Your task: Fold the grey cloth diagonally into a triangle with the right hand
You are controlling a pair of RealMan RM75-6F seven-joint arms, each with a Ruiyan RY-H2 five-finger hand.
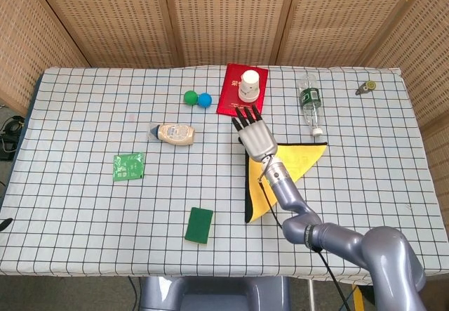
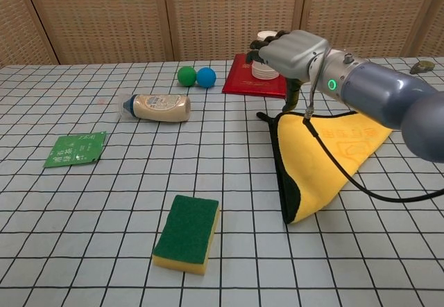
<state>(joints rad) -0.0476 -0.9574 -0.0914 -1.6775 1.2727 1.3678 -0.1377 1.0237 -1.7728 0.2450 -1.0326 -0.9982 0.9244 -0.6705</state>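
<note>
The cloth [image 1: 296, 165] lies on the table right of centre, folded into a triangle. Its yellow side faces up and a dark grey edge [image 2: 281, 168] shows along the left fold. My right hand [image 1: 254, 135] hovers above the cloth's far left corner, clear of the fabric, fingers stretched out and holding nothing. In the chest view the right hand [image 2: 290, 48] hangs in front of the paper cup, above the cloth [image 2: 327, 160]. Neither view shows the left hand.
Just beyond the hand a white paper cup [image 1: 250, 83] stands on a red booklet [image 1: 234, 99]. A plastic bottle [image 1: 309, 104] lies to the right. Green and blue balls [image 1: 197, 99], a squeeze bottle [image 1: 174, 134], a green packet [image 1: 129, 166] and a sponge [image 1: 199, 225] lie to the left.
</note>
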